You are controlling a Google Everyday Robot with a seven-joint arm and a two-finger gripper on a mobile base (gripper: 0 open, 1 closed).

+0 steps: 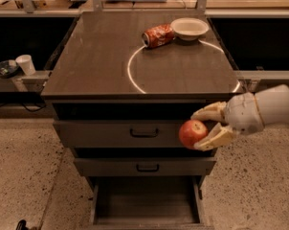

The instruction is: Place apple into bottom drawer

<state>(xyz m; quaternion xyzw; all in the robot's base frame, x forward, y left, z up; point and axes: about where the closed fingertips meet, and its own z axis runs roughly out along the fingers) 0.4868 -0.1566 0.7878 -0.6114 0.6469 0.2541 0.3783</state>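
Note:
A small red apple point(193, 133) with a yellowish patch sits between the pale fingers of my gripper point(202, 127), which is shut on it. The gripper reaches in from the right and holds the apple in the air in front of the top drawer's right end, below the cabinet's top edge. The bottom drawer point(147, 218) is pulled open at the foot of the cabinet, a deep box with dark inner walls. The apple hangs above its right part, well over the drawer's rim.
A crushed red soda can point(157, 35) and a white bowl point(189, 28) lie at the back of the cabinet top point(101, 66). Two closed drawers with black handles point(144, 133) sit above the open one. A white cup point(25, 63) stands on a ledge at the left.

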